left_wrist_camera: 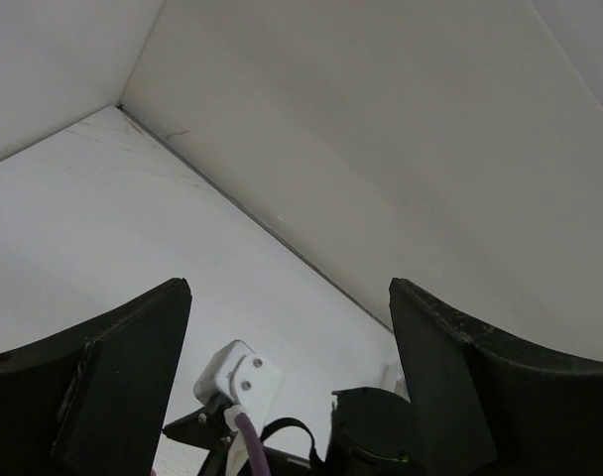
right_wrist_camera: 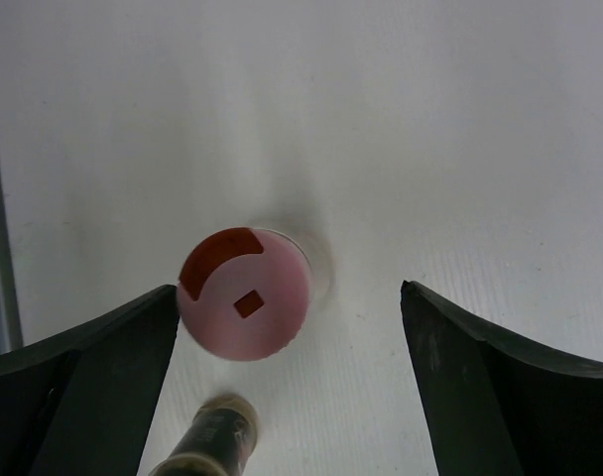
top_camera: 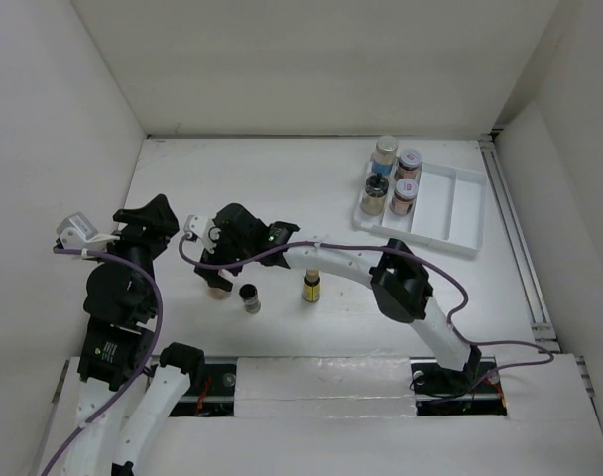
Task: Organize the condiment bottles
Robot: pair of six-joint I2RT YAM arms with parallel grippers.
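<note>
The right gripper point(right_wrist_camera: 289, 296) hangs with fingers spread wide, empty, straight above the pink-capped jar point(right_wrist_camera: 244, 305). The jar stands upright, long axis toward the wrist, off-centre toward one finger; its round cap bears a red arc and square. Left of the jar the left gripper point(left_wrist_camera: 290, 288), also parted, points away. Far right of the jar, four bottles point(top_camera: 403, 195) fill a corner of the white tray point(top_camera: 465, 213).

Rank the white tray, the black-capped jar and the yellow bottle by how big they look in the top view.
1. white tray: by far the largest.
2. black-capped jar and yellow bottle: too alike to rank; the jar looks only slightly wider.
</note>
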